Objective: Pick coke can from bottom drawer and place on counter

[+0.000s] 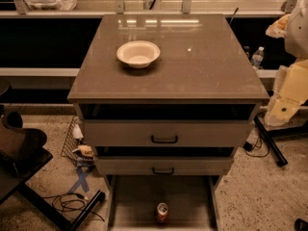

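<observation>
The coke can (162, 211) stands upright on the floor of the open bottom drawer (137, 198), near its front middle. It is red with a silver top. The counter (202, 66) is the glossy grey-brown slab on top of the cabinet. My gripper is in view. It and pale arm segments (292, 83) show at the right edge, level with the counter's front right corner and well away from the can.
A white bowl (138, 53) sits on the counter's back left part. Two grey drawers with black handles (164, 139) sit above the bottom drawer, slightly pulled out. A dark chair (19, 153) and cables (67, 203) lie at the left. A black stand leg (270, 141) is at the right.
</observation>
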